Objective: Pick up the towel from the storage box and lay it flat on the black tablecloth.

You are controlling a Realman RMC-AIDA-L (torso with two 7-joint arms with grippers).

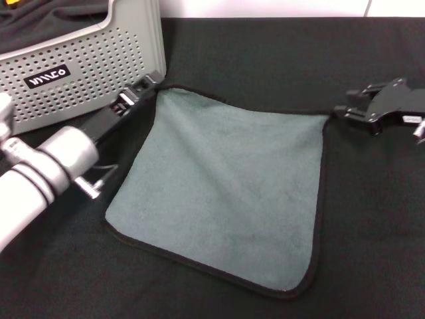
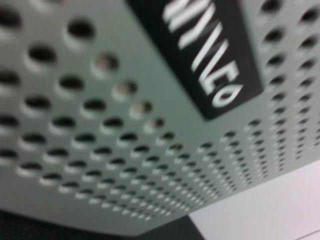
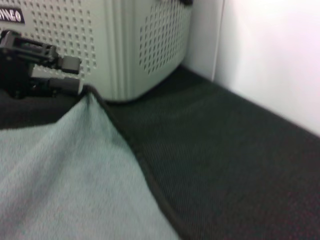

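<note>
One black tablecloth is covering the whole work surface, plain and matte, showing a fine weave in the right wrist view. One storage box is sitting at about eleven o'clock in the head view, light grey with rows of round holes and a small black label with white lettering; the left wrist view is taking in its perforated wall from very close. One towel is lying spread on the tablecloth at the centre, out of the box: a grey-green fleecy square with a black stitched border, mostly flat, with two far corners drawn taut toward ten and two o'clock and the ten o'clock corner lifting slightly. Two grippers are working. The left gripper is sitting at ten o'clock, just beside the box, opening to let go of the towel's corner there. The right gripper is sitting at two o'clock at the opposite far corner, its jaws just starting to open on the cloth.
</note>
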